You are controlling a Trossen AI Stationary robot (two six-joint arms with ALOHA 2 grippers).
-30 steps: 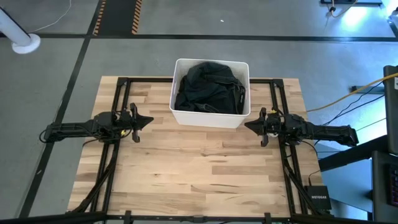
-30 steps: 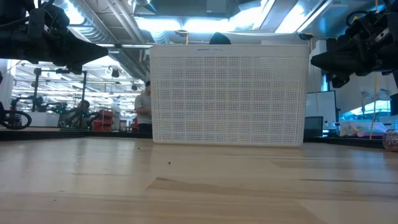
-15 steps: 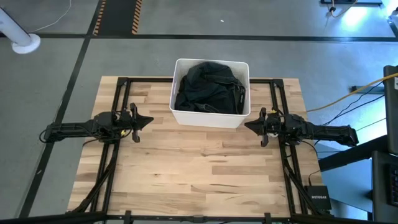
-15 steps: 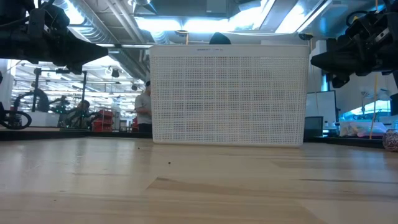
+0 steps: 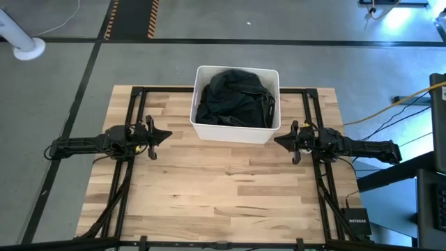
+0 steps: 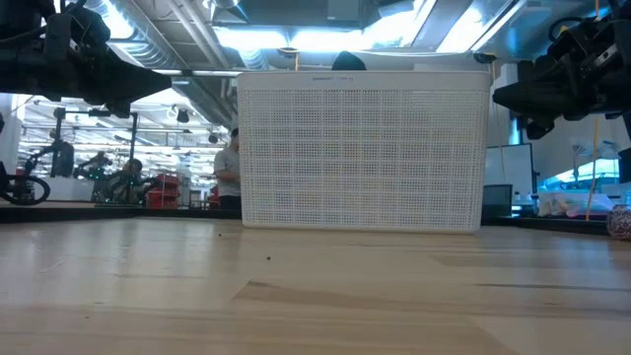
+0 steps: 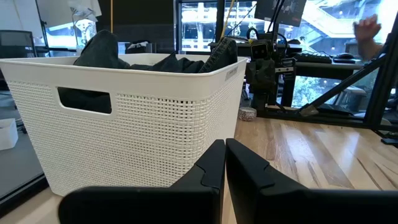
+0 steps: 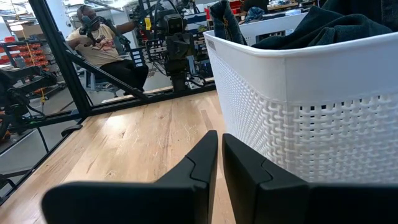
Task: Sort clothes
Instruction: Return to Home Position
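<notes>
Filling the white perforated plastic bin (image 5: 235, 132) on the wooden bench (image 5: 223, 192), dark crumpled clothes (image 5: 233, 97) lie heaped; left gripper (image 5: 168, 134) and right gripper (image 5: 277, 141) flank it, fingers clenched, empty.

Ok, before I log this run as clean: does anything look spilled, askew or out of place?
Nothing stands out. The black clothes sit heaped inside the upright white bin; none lie on the table. The left gripper and right gripper are shut, flanking the bin.

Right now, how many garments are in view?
1: a black garment heaped in the white bin, at the far edge of the table. Others may lie hidden under it.
</notes>
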